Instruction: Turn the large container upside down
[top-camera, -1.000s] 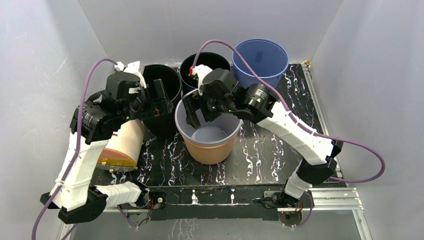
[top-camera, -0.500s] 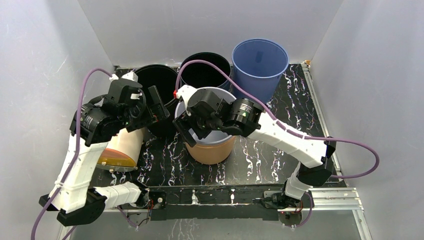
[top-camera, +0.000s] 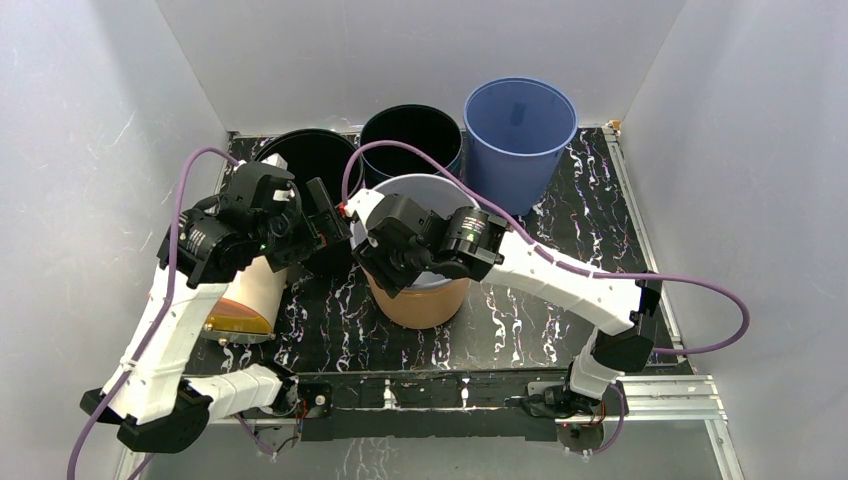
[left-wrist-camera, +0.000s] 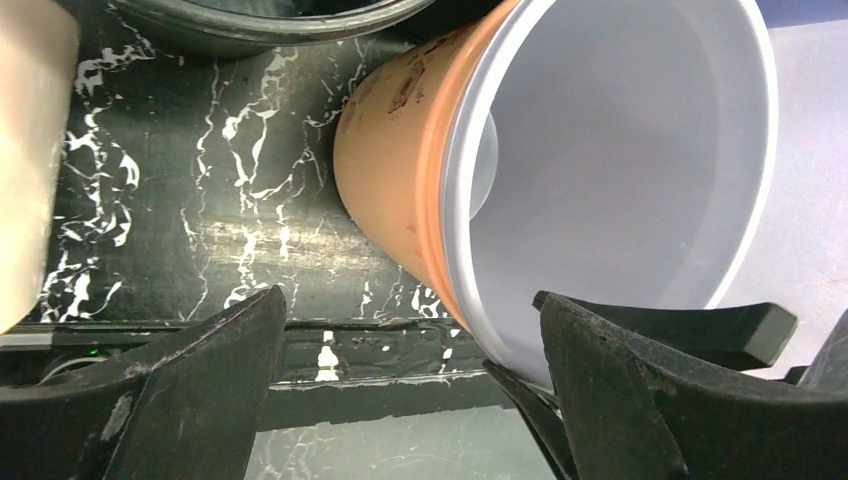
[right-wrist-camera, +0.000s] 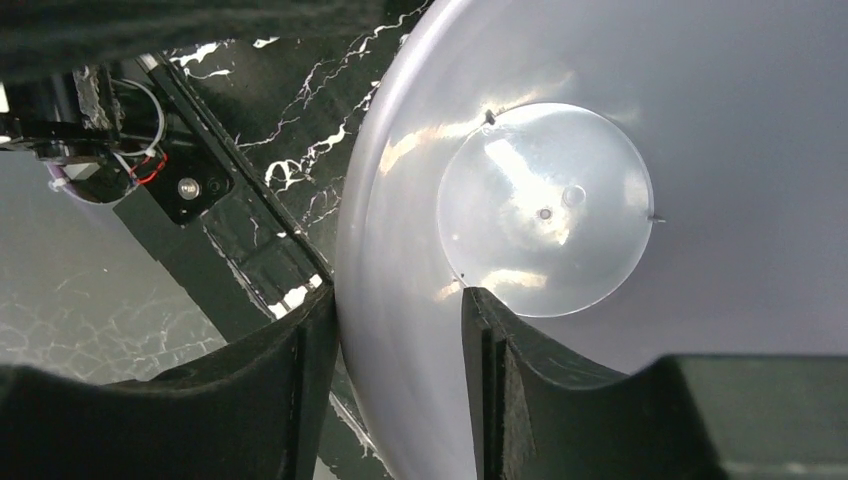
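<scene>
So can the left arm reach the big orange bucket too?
Probably yes. The left fingers are open right beside the orange bucket; its rim looks to sit between them in the left wrist view, but the right gripper is close by. The right fingers straddle the rim there.

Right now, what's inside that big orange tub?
Only one of the right fingers, reaching into the orange tub over its rim. Its white floor looks bare in the wrist view; from above the arm covers most of it.
</scene>
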